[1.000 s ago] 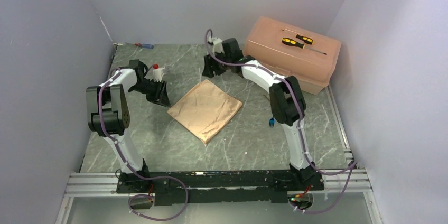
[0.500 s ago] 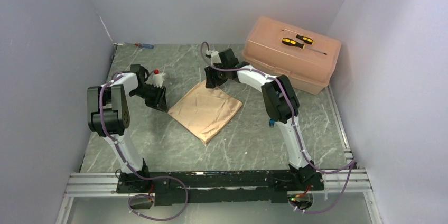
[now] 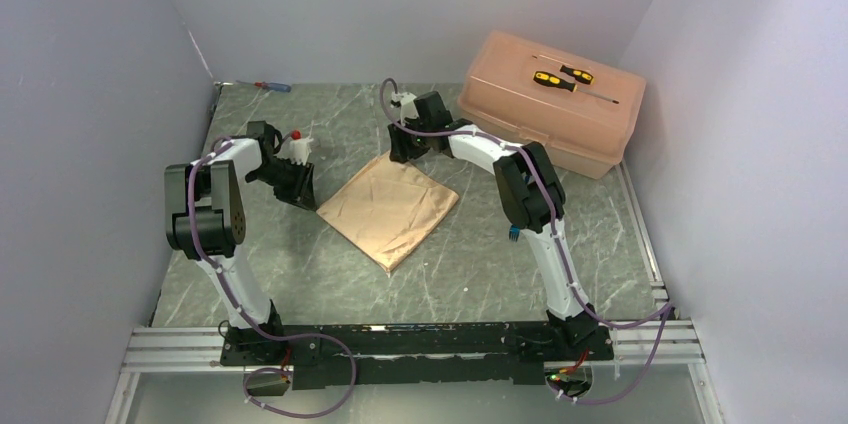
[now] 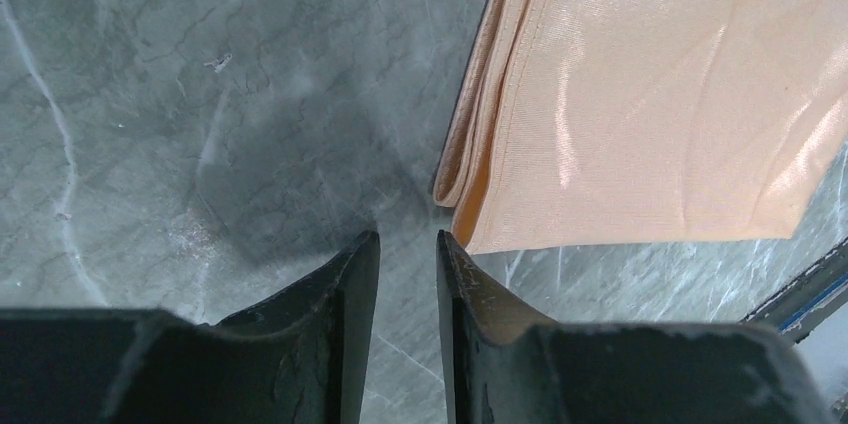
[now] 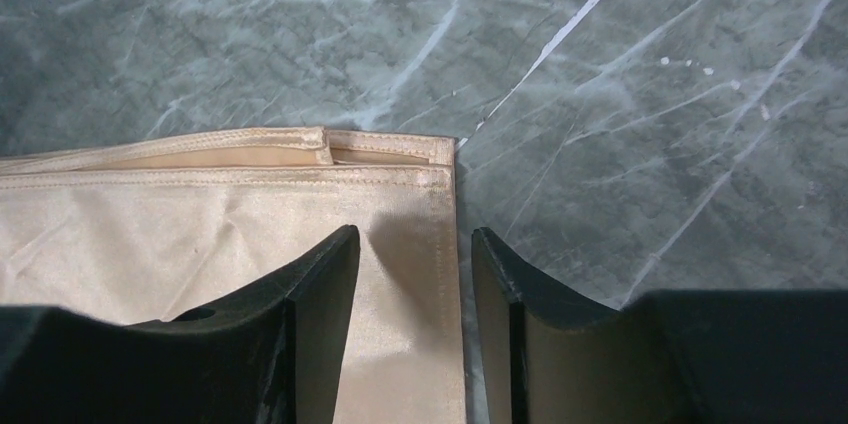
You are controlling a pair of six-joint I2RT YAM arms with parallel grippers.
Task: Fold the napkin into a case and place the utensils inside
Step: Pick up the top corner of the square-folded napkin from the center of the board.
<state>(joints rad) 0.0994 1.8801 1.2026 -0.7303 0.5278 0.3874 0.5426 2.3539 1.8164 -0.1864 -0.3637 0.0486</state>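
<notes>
Your left gripper, narrowly parted and empty, sits just beside one corner of the napkin. Your right gripper, spread, straddles another. Catch every layer before closing fully.

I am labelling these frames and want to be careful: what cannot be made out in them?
Utensils: top view, only a blue bit shows; the right arm hides the rest.
Napkin: each wrist view shows one corner only; frame edges cut off the rest.
Box: top view, its shut lid hides the inside.
Far screwdriver: top view, too small to see its tip.
</notes>
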